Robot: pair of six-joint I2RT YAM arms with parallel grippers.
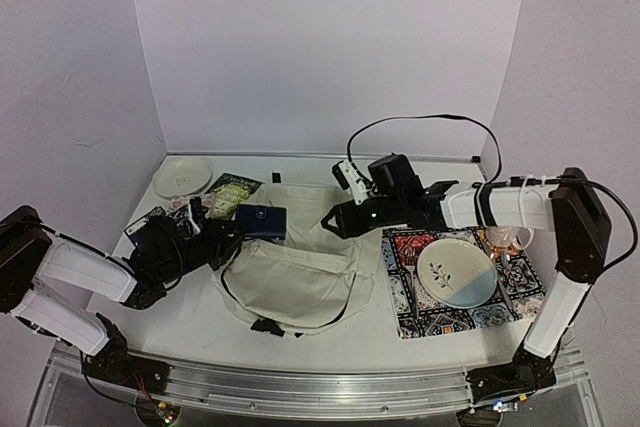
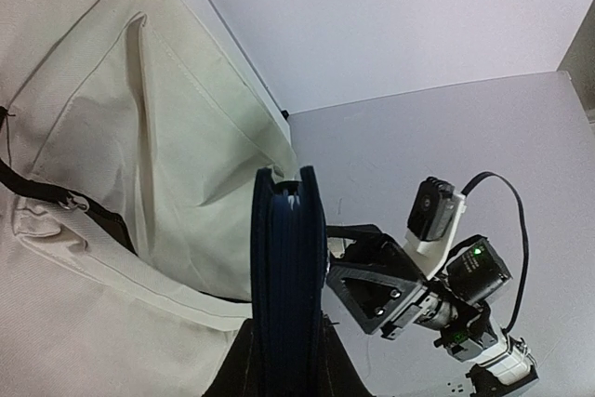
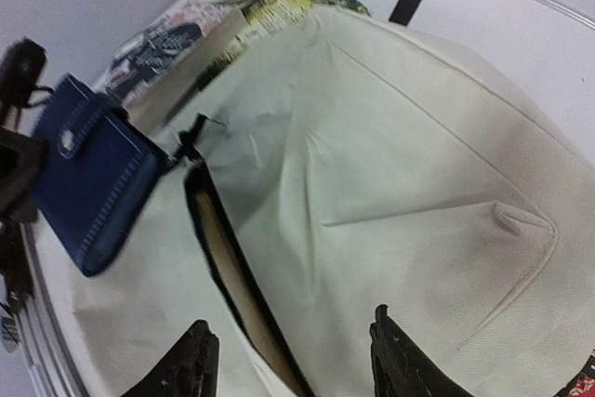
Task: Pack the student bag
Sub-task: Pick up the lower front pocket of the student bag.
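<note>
**Inspector:** Overhead view — where is the student bag [image 1: 300, 272]?

**Assistant:** It lies flat mid-table between the arms, just left of a patterned mat [image 1: 420, 315] that carries a plate [image 1: 455, 272]. The left gripper [image 1: 240, 225] is clenched on a blue case [image 1: 262, 220] at the bag's far left corner. The right gripper [image 1: 335, 219] sits at the bag's far right edge.

**Inspector:** Left wrist view?

**Assistant:** The case stands on edge, gripped between the fingers. Cream fabric lies beside and below it, and the right gripper is beyond.

**Inspector:** Right wrist view?

**Assistant:** The fingers [image 3: 197, 360] are spread with nothing between them — they hang above the bag's dark-lined opening. The case is held just left of that opening.
</note>
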